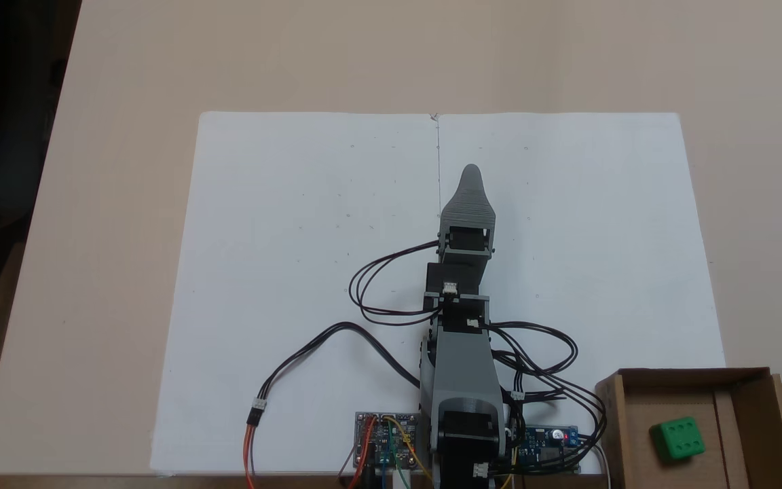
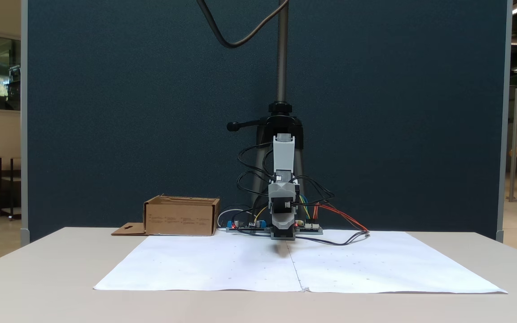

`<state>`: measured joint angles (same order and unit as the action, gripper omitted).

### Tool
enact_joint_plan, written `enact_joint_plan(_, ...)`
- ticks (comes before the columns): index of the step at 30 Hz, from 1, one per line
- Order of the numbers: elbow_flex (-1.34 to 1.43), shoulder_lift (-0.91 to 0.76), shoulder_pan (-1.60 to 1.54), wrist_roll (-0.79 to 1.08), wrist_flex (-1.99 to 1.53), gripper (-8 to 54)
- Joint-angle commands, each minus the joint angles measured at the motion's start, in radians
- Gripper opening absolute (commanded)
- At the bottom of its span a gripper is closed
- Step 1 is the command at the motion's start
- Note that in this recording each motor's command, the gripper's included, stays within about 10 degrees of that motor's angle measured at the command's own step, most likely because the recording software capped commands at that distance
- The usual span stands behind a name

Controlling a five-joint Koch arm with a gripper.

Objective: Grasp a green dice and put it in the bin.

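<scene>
The gripper [image 1: 470, 170] points along the seam between the two white paper sheets [image 1: 309, 272], near the middle of the desk [image 1: 126, 81]. In the fixed view from above the jaws lie one behind the other and present a single tapered grey tip, and the front view shows the gripper end-on, so it cannot be told whether the fingers are spread or pressed together. Nothing is seen between them.

The green dice [image 1: 677, 439] is a small bright green cube with rounded edges; its upper face shows six sunken darker pips. It lies on the floor of the bin [image 1: 751, 407], a brown cardboard box with low walls at the desk's lower right corner in a fixed view. A flap with a hang-hole cutout projects from the bin.

The frame edge cuts off the bin's lower part. In a fixed view [image 2: 181, 216] the bin's walls hide the dice.
</scene>
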<state>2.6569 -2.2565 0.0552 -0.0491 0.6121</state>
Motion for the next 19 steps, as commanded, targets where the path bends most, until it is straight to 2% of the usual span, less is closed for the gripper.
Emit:
enact_joint_plan(1, 0.175, -0.109, 0.009, 0.078, 0.175, 44.7)
enact_joint_plan(19, 0.175, -0.110, 0.005, 0.077, 0.175, 44.7)
